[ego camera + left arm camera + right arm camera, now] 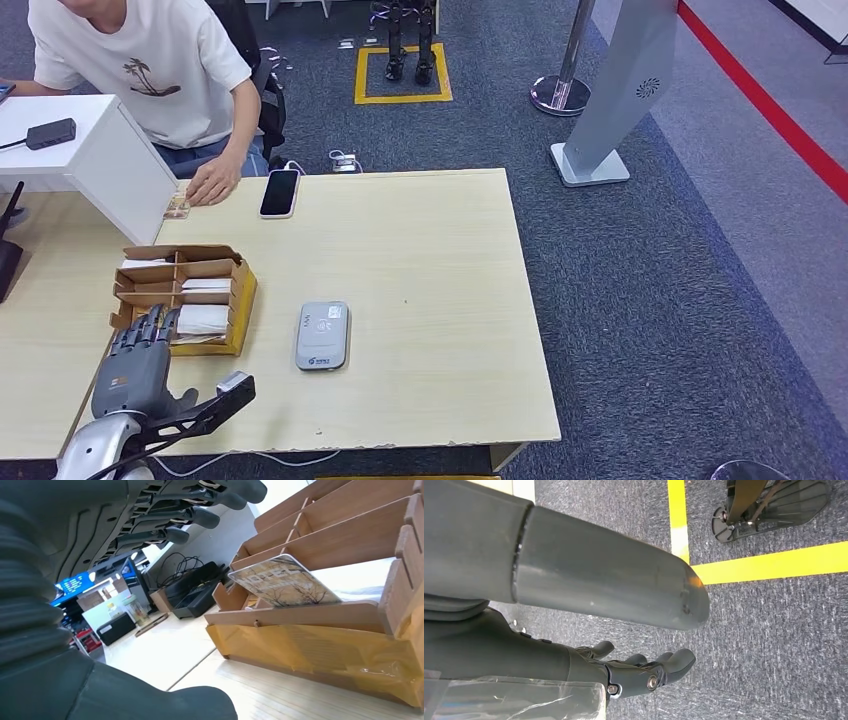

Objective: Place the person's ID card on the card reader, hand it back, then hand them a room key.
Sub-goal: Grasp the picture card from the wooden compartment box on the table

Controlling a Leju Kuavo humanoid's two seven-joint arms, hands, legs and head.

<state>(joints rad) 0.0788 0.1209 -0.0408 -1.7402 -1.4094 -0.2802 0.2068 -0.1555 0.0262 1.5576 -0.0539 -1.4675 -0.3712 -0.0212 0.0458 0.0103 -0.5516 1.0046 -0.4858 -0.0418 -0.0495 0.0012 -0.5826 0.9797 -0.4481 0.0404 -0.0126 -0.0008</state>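
Just beyond the left hand (140, 352), a room key card (284, 581) printed "HOTEL" is seen leaning in the wooden card holder (238, 290), not yet grasped; fingers are spread, empty. Beside the hand, the card reader (323, 336) lies bare. The key handover is judged pending. The right hand (644, 672) hangs open, holding nothing.

Left hand (138, 352) open; right hand (644, 672) empty.
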